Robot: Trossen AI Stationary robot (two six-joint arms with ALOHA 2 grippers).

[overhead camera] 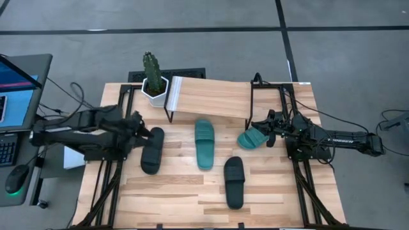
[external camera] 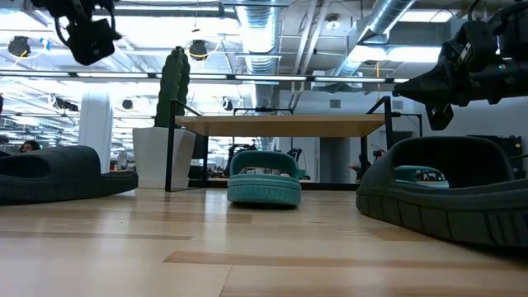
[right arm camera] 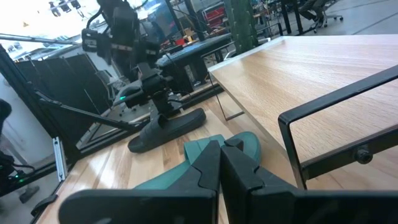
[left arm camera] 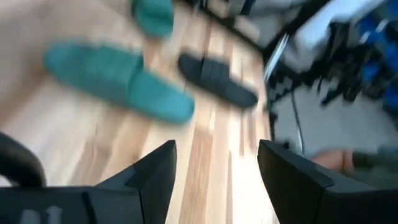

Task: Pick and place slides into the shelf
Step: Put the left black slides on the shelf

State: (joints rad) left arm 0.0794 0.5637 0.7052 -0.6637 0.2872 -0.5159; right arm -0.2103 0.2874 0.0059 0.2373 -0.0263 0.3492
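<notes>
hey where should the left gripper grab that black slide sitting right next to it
Take the black slide by its wide strap, coming straight down from above. It lies flat and sole-down on the table, so the raised strap is the only part the open left gripper can close across.

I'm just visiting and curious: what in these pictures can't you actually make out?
- Right pincer above a teal slide: in the high view the arm covers part of the sandal.
- Left wrist view: motion blur smears the teal slide and black slide.
- Low view: the near black slide is cut off at the right edge.
- Shelf in the low view: seen edge-on, its top surface is hidden.
</notes>
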